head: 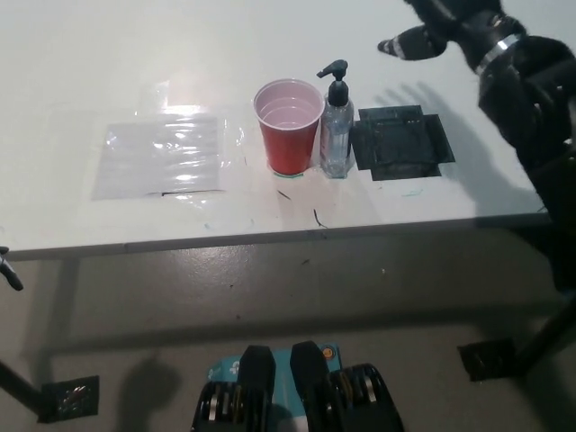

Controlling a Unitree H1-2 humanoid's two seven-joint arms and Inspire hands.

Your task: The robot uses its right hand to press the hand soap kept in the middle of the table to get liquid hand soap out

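So the soap bottle is standing upright around the middle of the white table, clear body with a black pump on top, spout pointing to the picture's left. It's right up against a red cup on its left side, looks like they're touching or nearly. On the other side of the bottle, just beside it, there's a flat black square mat. Further left, well apart from the cup, a clear plastic sheet lies flat on the table.

The black right hand is up at the top right corner, above the table and clear of the bottle, holding nothing. Most of it is cut off by the top edge, only one finger sticking out to the left shows, so I can't tell how far open it is. Its arm runs down the right edge.

Left hand: just a tiny sliver at the far left edge, can't tell anything about it.
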